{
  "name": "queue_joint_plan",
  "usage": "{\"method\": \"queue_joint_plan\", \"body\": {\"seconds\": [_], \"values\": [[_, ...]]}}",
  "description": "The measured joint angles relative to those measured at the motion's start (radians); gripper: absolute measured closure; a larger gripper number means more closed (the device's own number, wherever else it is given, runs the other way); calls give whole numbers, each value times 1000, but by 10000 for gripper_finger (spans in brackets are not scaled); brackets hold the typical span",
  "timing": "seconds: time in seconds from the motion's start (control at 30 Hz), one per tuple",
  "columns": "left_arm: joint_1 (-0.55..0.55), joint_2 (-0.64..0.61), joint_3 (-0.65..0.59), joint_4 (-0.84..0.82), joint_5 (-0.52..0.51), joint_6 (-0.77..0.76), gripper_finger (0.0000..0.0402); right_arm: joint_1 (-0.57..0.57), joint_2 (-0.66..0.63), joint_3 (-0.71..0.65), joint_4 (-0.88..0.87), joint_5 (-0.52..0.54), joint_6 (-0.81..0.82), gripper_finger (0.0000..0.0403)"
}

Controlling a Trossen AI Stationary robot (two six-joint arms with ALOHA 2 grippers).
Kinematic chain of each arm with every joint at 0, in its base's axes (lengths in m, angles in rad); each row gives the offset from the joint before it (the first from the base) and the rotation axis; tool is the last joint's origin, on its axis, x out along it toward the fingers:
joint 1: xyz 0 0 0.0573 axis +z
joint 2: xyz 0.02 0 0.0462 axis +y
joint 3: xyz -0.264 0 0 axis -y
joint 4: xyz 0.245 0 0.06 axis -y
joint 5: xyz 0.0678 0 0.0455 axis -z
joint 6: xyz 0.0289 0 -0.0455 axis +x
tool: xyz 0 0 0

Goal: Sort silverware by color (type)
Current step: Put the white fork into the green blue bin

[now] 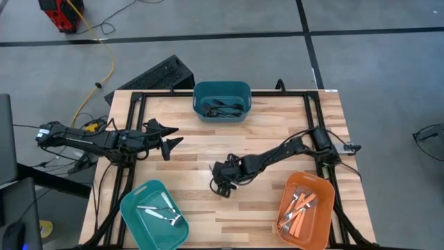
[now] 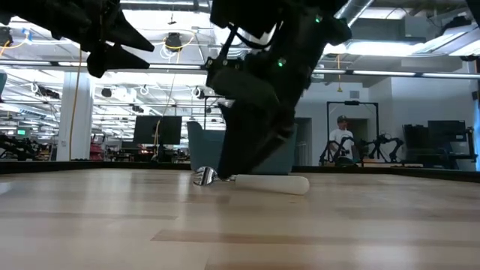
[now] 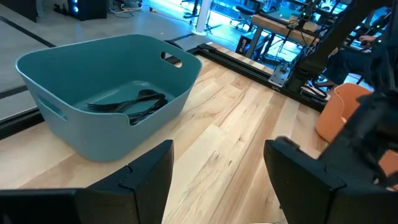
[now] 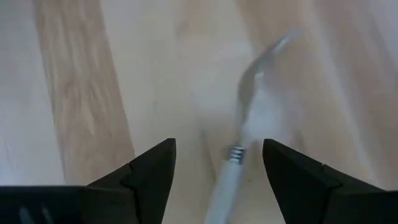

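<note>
Lying on the wooden table point(image 2: 90, 225), closest to where the low camera is sitting, one white-handled fork point(image 2: 251, 182) is resting flat on the boards with its silver head pointing away from the handle. Directly over it the right gripper point(image 1: 222, 182) is hanging with its fingers spread wide and nothing between them; the wrist camera is looking straight down at the fork point(image 4: 245, 130) lying in the gap below the two fingertips, not yet touched. Off to that gripper's right, at the table's near corner, the orange bin point(image 1: 306, 210) is holding several orange-handled forks point(image 1: 298, 207). Beyond the gripper, at the far edge of the table, the dark teal bin point(image 1: 221, 101) is carrying the dark utensils point(image 3: 127, 104) in a loose pile. To the gripper's left, near the front edge, the light teal bin point(image 1: 153, 214) is holding a few white-handled pieces point(image 1: 161, 213).

Waiting over the left side of the table, well apart from the fork, the left gripper point(image 1: 170, 137) is also standing open and empty, facing toward the dark teal bin. Far behind the table, a person point(image 2: 343, 142) is standing in the room.
</note>
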Motion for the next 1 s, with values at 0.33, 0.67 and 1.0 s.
{"method": "queue_joint_plan", "body": {"seconds": [0.33,0.67,1.0], "values": [[0,0,0,-2,-3,0,167,-24,12,3,-111,4,32,144],[0,0,0,-2,-2,-1,167,-13,35,6,-117,13,47,251],[0,0,0,-2,3,-18,167,-9,38,4,-122,45,75,347]]}}
